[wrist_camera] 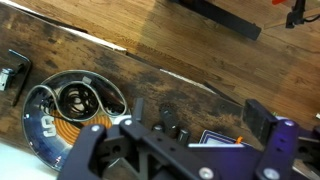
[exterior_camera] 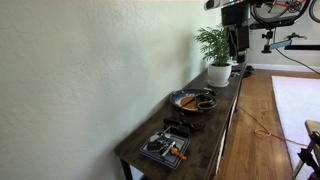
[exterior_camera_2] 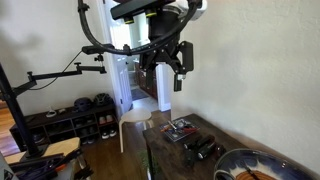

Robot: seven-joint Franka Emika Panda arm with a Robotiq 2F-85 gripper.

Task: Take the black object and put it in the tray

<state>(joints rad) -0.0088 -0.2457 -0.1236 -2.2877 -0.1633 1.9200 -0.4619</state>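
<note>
Tray (exterior_camera: 146, 150): nearest item on the counter (exterior_camera: 215, 130), at its close end. Holds several small things, one of them orange; the rest too small to name. Also seen in an exterior view (exterior_camera_2: 172, 131).
Black object (exterior_camera: 178, 127): lies on the bare wood just beyond the tray, between tray and bowl, outside the tray. Nothing grips it. Shows again in an exterior view (exterior_camera_2: 201, 148) as a low dark shape beside the tray.
Bowl (exterior_camera: 175, 98): round and dark-rimmed, next along the counter past the black object, with a few items inside. Wrist view looks straight down on it (wrist_camera: 30, 100); coiled or ringed pieces inside, details blurred.
Plant (exterior_camera: 214, 45): green fronds in a white pot (exterior_camera: 219, 73), at the far end of the counter, against the wall.
Claw (exterior_camera_2: 172, 72): hangs high above the counter, well apart from the black object and the tray. Fingers stand apart with nothing between them; wrist view (wrist_camera: 200, 118) shows the same gap, with the black object and part of the tray in view below.
Arm: reaches in from above at the far end, near the plant.
Floor (exterior_camera: 255, 110): wood planks beside the counter, with an orange cable (exterior_camera: 262, 125) trailing across.
Shoe rack (exterior_camera_2: 70, 120): low, dark, against the back wall in an exterior view.
</note>
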